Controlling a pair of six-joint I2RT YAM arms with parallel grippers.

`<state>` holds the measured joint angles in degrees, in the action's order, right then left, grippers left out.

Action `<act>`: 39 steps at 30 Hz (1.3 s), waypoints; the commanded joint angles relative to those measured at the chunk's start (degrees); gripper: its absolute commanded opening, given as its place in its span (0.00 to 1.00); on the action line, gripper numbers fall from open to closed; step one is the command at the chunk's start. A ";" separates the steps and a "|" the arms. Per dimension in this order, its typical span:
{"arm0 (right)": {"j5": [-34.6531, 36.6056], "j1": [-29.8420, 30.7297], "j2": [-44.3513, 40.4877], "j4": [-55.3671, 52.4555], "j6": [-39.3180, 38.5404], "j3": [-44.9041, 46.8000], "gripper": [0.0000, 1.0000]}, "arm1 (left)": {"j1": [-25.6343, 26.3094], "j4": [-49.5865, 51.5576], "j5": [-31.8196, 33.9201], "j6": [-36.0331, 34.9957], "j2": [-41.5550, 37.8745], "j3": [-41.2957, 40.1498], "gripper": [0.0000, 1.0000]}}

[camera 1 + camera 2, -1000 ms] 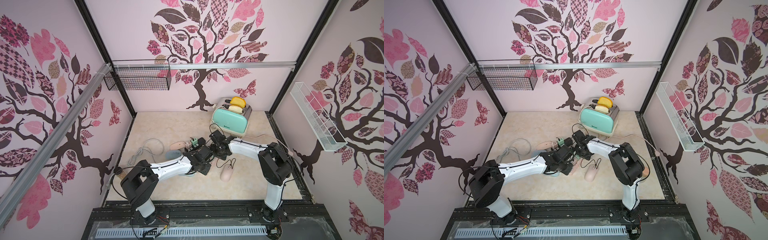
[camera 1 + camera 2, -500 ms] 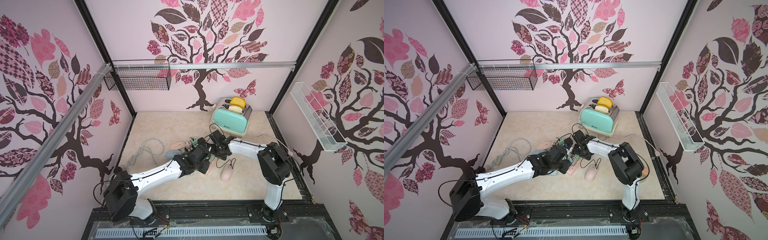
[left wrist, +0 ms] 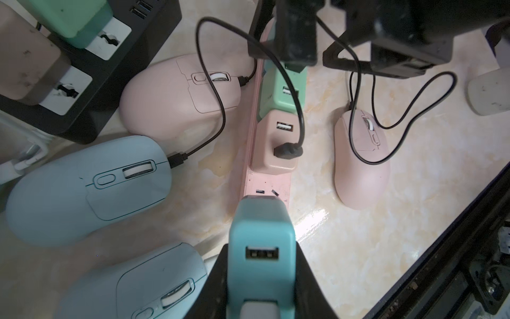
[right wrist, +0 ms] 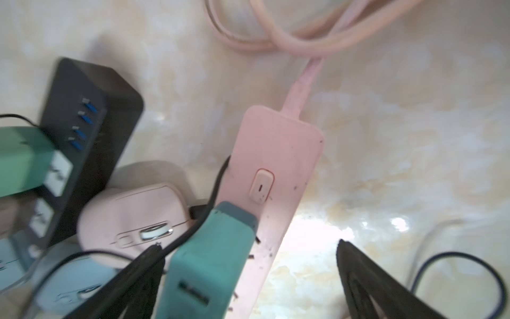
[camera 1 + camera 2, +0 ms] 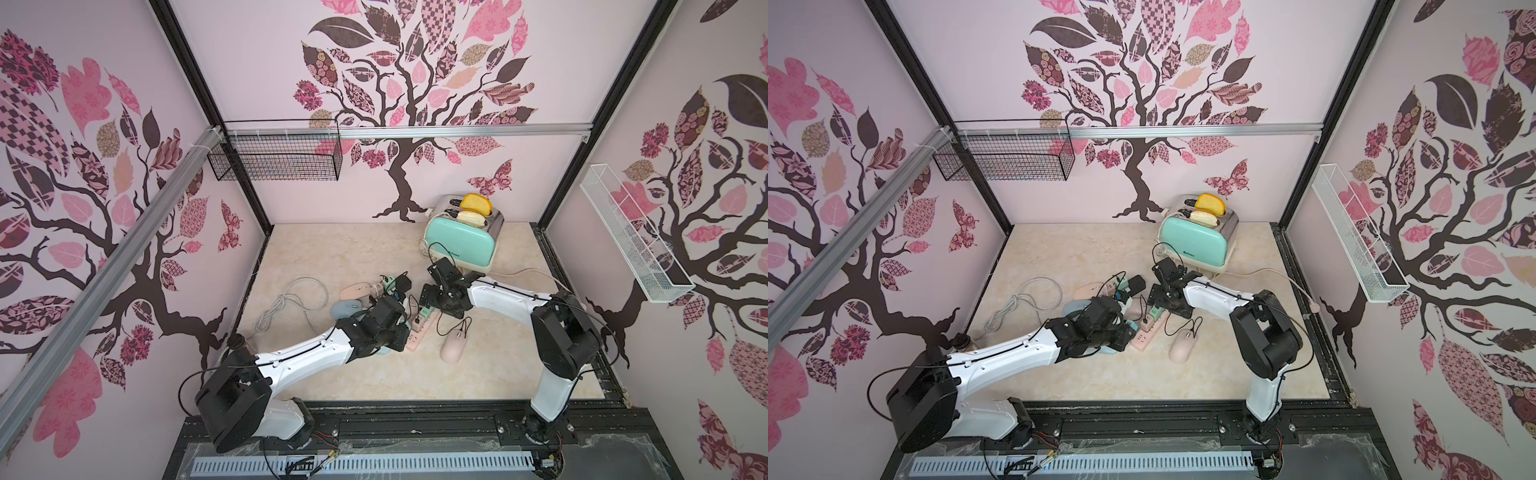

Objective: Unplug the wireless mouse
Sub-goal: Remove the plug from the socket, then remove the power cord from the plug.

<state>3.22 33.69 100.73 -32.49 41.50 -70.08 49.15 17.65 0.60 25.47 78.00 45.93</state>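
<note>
The left gripper (image 3: 260, 248) is pinched on a teal adapter (image 3: 260, 229) that hangs in the air beside the near end of the pink power strip (image 3: 269, 183); its black fingers press the adapter's two sides. The right gripper (image 4: 248, 244) hangs over the far end of the same strip with its fingers spread wide. Between them stands the green adapter (image 3: 281, 96), close by one finger (image 4: 143, 265) and well clear of the other; whether that near finger touches it cannot be told.

Between the green and teal adapters sits a pink adapter (image 3: 276, 138) with a black USB plug (image 3: 287, 151) in its lower port. The cable from that plug arcs over the green adapter, crosses the pink mouse (image 3: 171, 96) lying just left of the strip, and ends in the front of a light-blue mouse (image 3: 82, 190) nearer and further left. A second light-blue mouse (image 3: 138, 284) lies nearer again, beside the left gripper. The pink mouse has its own short black cable at its front, running toward the strip.

Right of the strip's near end lies another pink mouse (image 5: 453, 348), apart from the strip, its black cable looping across the table (image 5: 511, 365) toward the right gripper, where its end is hidden.

A black power strip (image 5: 401, 284) lies far left of the pink one, and a mint toaster (image 5: 461, 245) stands far right.
</note>
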 commanded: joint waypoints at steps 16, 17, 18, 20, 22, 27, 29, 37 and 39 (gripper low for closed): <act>-14.83 -0.60 -35.64 21.61 -7.38 19.78 0.86 | -7.91 -31.40 -14.28 15.37 -10.38 -16.36 0.00; -18.42 -0.40 -36.43 23.27 -6.69 21.12 0.86 | -8.63 -34.00 -15.70 16.50 -11.40 -17.81 0.00; -21.30 -0.03 -37.18 25.41 -5.88 22.87 0.86 | -9.12 -36.34 -17.10 17.51 -12.36 -18.82 0.00; -25.88 1.05 -38.20 29.56 -3.89 25.98 0.86 | -9.63 -41.21 -19.02 19.32 -14.56 -20.79 0.00; -27.13 3.08 -39.14 32.36 -2.14 28.37 0.85 | -10.02 -44.92 -19.87 21.04 -17.09 -22.48 0.00; -29.88 5.87 -37.48 41.38 2.55 31.80 0.84 | -10.45 -49.91 -21.55 24.38 -21.76 -24.51 0.00; -31.54 6.32 -35.91 45.22 4.07 31.93 0.84 | -10.56 -49.96 -21.66 25.00 -22.77 -24.72 0.00; -30.43 10.17 -30.83 53.75 5.56 30.86 0.75 | -10.56 -51.51 -22.72 27.23 -24.90 -26.41 0.00; -30.69 10.18 -30.10 56.83 6.79 30.84 0.72 | -10.56 -51.25 -23.02 27.47 -25.54 -26.92 0.00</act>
<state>-27.20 43.72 69.95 16.99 46.13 -38.00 38.61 -30.85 -20.78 51.94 53.65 19.66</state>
